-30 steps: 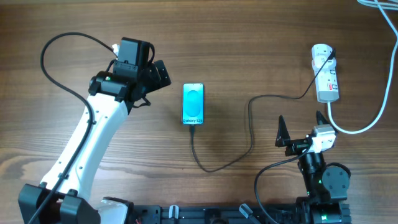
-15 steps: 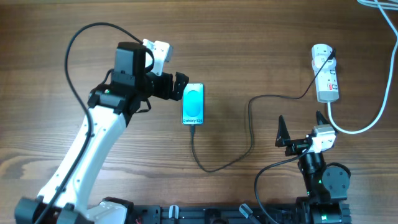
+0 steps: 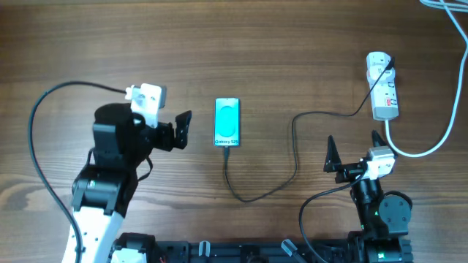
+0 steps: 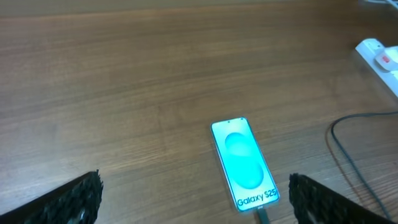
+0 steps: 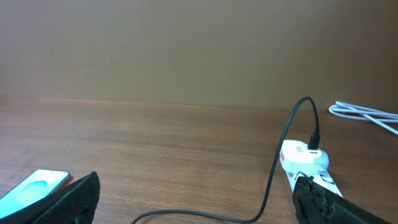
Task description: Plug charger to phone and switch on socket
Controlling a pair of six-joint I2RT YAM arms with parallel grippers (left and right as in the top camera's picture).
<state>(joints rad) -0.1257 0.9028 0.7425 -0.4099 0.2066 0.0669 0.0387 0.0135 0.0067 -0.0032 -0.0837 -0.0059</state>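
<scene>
The phone (image 3: 227,122) lies flat at the table's middle, its cyan screen lit, with the white text band at its near end; it also shows in the left wrist view (image 4: 244,163) and at the right wrist view's lower left corner (image 5: 32,189). The dark charger cable (image 3: 294,157) is plugged into the phone's near end (image 4: 263,214) and loops right to the white socket (image 3: 383,86), its black plug (image 5: 313,142) seated there. My left gripper (image 3: 183,129) is open and empty, just left of the phone. My right gripper (image 3: 355,150) is open and empty, near the socket's front.
The socket's thick white cord (image 3: 431,146) curves off to the right edge and back corner (image 5: 364,116). The socket also shows at the far right of the left wrist view (image 4: 380,56). The wooden table (image 3: 88,29) spans all views.
My left arm came forward to the phone's left side, then drew back down and left, away from the phone. The right arm, phone, cable and socket have not moved.
</scene>
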